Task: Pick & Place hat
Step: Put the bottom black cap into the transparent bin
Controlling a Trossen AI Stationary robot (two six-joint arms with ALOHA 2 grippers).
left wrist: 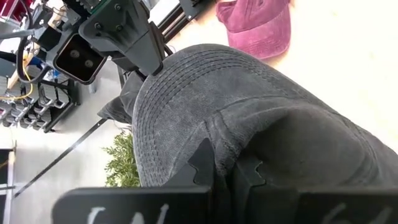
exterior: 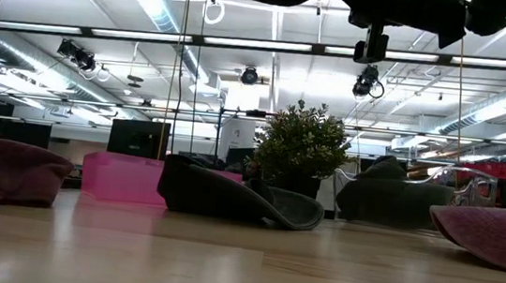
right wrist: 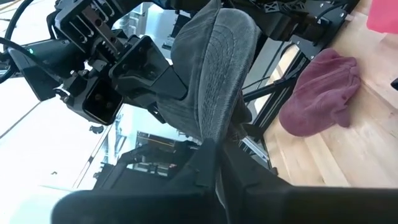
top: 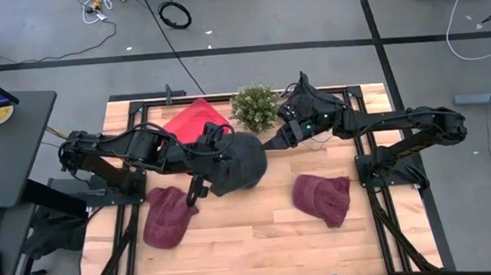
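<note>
fingers of both the left gripper point(left wrist: 227, 171) and right gripper point(right wrist: 214, 146) pinch the grey hat point(top: 240, 162), held aloft at frame centre; picked, not yet placed.

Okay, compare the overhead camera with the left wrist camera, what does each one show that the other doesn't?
Only the high view: the left maroon hat, the red box, and both arms meeting mid-table.

Only the left wrist view: the left pincer pinched shut on the gray hat's fabric, with its brim stitching.

Both: the gray hat, the plant, the right maroon hat and the right pincer at the brim.
</note>
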